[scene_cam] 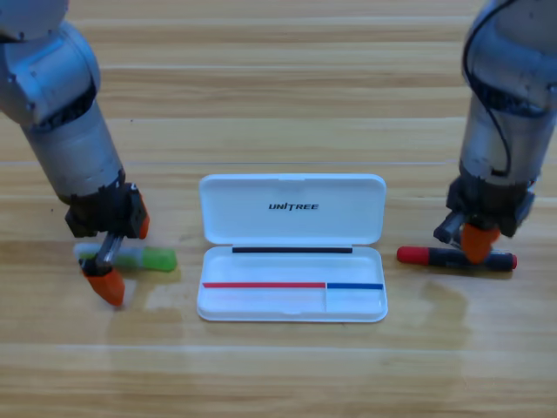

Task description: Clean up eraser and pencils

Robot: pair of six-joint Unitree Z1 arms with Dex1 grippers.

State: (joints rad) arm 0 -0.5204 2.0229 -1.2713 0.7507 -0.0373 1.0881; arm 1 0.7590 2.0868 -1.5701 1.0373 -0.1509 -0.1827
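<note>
High view: left claw (106,261), jaws apart, straddles the light, stiff green-ended pencil (139,258); right claw (478,241), jaw state unclear, covers the slippery red-ended pencil (426,255) mid-barrel.

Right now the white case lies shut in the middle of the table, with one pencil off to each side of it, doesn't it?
Not quite: the white case lies open, its lid folded back flat toward the far side, as the high view shows. The rest holds. The white pencil with the green end lies to its left under the left gripper, and the red-and-black pencil to its right under the right gripper.
</note>
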